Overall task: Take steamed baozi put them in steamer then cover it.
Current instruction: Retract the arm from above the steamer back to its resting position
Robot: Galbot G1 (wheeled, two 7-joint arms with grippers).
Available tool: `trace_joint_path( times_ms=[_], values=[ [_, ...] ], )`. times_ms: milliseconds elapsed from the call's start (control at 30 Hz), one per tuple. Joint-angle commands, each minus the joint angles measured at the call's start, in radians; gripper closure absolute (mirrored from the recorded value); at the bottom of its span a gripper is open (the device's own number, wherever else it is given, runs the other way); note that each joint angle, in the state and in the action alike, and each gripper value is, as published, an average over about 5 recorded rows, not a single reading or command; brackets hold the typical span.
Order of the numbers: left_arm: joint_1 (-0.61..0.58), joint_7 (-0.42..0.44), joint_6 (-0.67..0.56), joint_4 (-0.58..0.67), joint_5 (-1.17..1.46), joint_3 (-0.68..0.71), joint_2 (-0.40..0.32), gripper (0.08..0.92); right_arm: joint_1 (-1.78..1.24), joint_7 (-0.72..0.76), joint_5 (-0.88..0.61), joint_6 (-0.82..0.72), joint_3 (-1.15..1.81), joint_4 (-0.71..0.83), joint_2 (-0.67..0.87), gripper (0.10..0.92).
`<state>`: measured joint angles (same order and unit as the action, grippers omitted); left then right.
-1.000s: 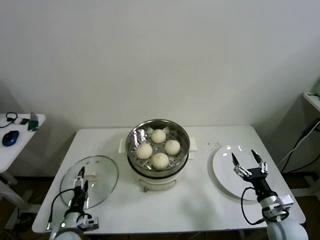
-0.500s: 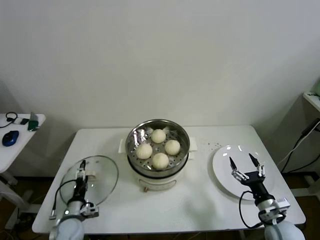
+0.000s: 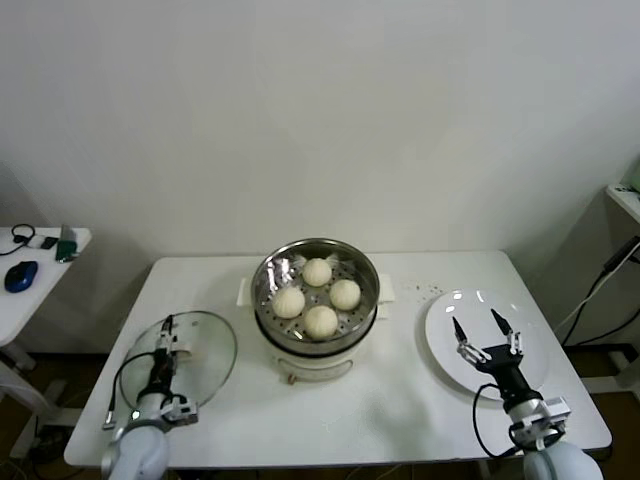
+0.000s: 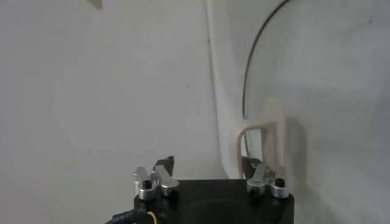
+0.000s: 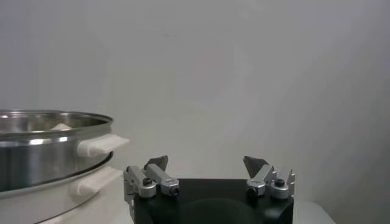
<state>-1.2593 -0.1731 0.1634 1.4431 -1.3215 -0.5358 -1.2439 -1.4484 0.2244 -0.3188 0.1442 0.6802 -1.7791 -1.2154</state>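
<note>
Over the last second my left gripper (image 3: pixel 167 336) has pushed forward over the glass lid (image 3: pixel 181 358) toward its white handle (image 3: pixel 176 349), while my right gripper (image 3: pixel 483 335) has drifted slightly left and sunk a little over the white plate (image 3: pixel 486 341).

All four steamed baozi (image 3: pixel 318 294) already sit in the steel steamer basket (image 3: pixel 316 288) on its cream pot base (image 3: pixel 312 361), mid-table. The lid lies flat on the white table (image 3: pixel 400 400) to the steamer's left, apart from it. Only the covering appears left to do.

In the left wrist view the handle (image 4: pixel 263 131) stands just ahead of the left claw (image 4: pixel 207 167), off toward one fingertip rather than centred in the gap. The fingers are parted and hold nothing; from the head view I cannot tell how far apart they stand. The right claw (image 5: pixel 206 163) is wide open and empty, level with the steamer's side handle (image 5: pixel 102 145) but well apart from it, idle over the plate.

I judge the lid rigid, fairly heavy for its size, slick on the glass and breakable if dropped or knocked against the steel rim. The handle is the one sound place to grip: across its narrow faces, squarely, so the lid hangs level and does not swing when lifted.
</note>
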Motion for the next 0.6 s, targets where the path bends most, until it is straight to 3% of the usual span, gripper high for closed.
trace_joint_path(
  times_ms=[33,367,600],
  values=[
    [0.011,-0.003,-0.026,-0.020,0.023,0.001,-0.002,0.337,0.008,0.002,0.016,0.001,-0.003,0.006,-0.006,0.203],
    [-0.011,-0.001,-0.025,0.017,0.044,0.001,0.003,0.631,0.028,0.005,0.032,0.004,-0.009,0.030,-0.011,0.203],
    [-0.061,-0.005,0.017,0.120,0.071,-0.001,0.021,0.821,0.048,0.005,0.034,0.004,-0.010,0.047,0.005,0.203]
  ],
)
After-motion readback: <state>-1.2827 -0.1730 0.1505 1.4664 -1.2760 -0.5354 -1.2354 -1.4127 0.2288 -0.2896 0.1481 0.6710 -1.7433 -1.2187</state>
